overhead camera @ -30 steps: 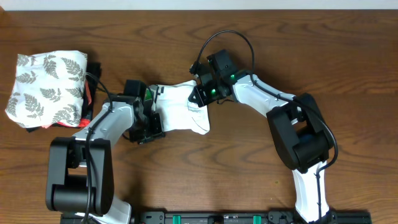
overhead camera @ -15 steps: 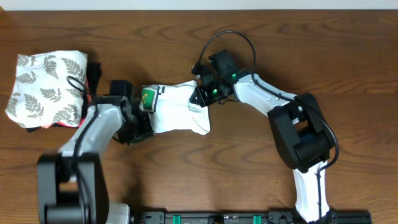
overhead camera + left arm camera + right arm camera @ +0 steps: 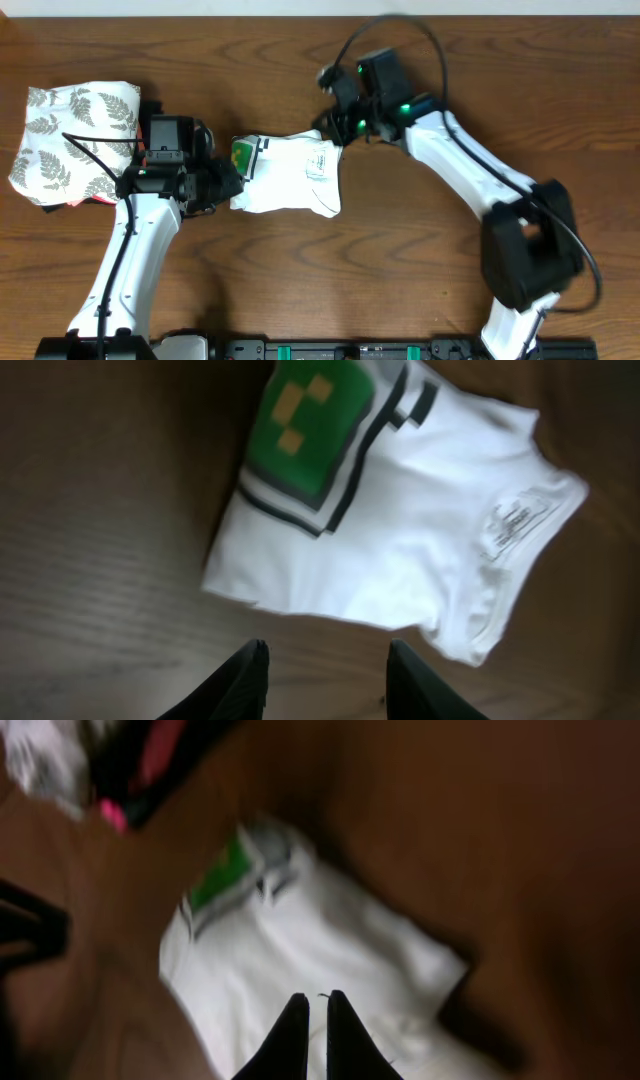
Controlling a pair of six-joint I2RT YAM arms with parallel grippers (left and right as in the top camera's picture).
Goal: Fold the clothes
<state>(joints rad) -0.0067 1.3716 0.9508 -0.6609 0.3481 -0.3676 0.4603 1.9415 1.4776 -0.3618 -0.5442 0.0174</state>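
The white T-shirt (image 3: 290, 178) lies folded mid-table (image 3: 400, 260) between my two arms. My left gripper (image 3: 325, 682) stands with its fingers apart over bare wood, nothing between them, just short of the shirt's near edge and not touching it. My right gripper (image 3: 314, 1020) has its fingers drawn almost together with nothing in them, over the shirt's far right corner; contact not readable in the blur. The long axis runs side to side, with the green print (image 3: 310, 425) toward my left arm and the neck label (image 3: 512, 520) toward my right.
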